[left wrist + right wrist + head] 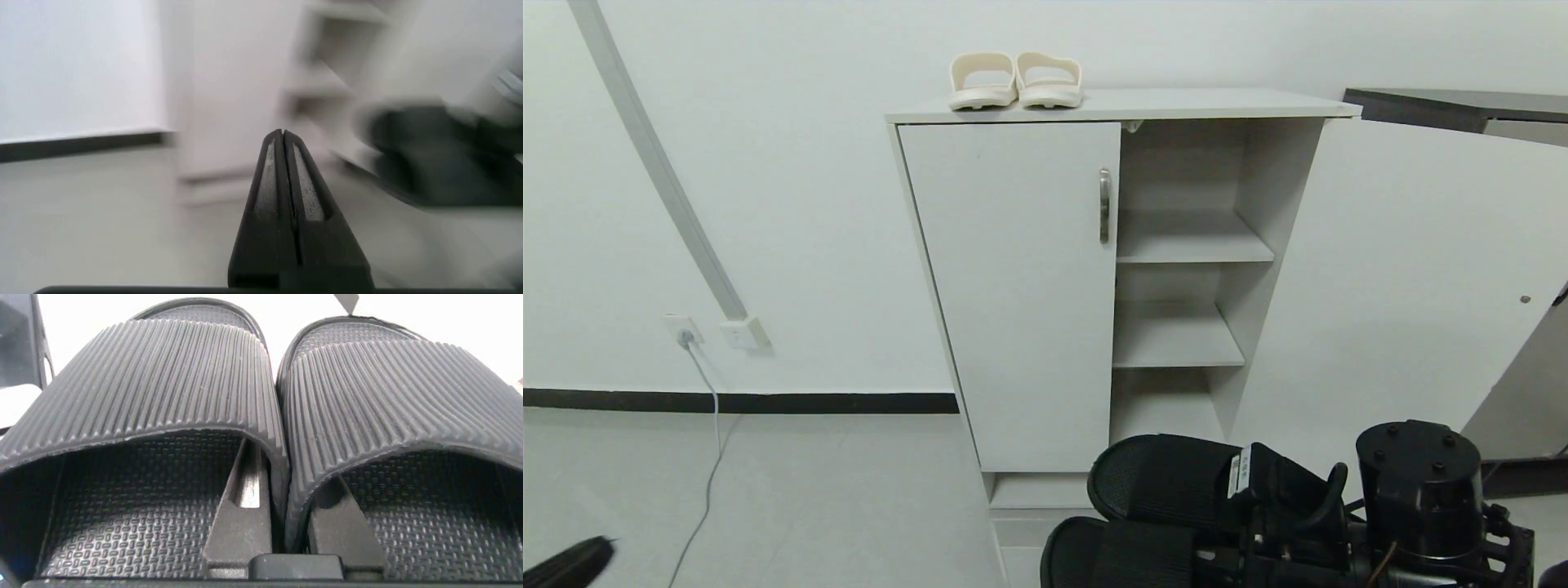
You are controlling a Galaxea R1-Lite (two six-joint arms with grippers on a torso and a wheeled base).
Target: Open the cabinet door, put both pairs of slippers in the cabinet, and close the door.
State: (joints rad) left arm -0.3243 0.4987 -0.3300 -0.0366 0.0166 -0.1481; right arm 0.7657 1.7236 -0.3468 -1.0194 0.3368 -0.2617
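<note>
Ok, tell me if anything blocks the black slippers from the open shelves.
Nothing visible does. The black slippers, held in the right gripper, sit low before the cabinet's open half; the right door is swung aside and the shelves are bare.

Here's the tally: one cabinet (1217, 103) with two doors, one closed door (1013, 310) and one open door (1405, 286). One handle (1104, 206). Two shelves (1188, 239) showing, so three compartments. Four slippers in all: two cream slippers (982, 86) at the cabinet top's front-left edge, and two black slippers (1168, 478). Two wall sockets (682, 329) and one cable (712, 457).
</note>
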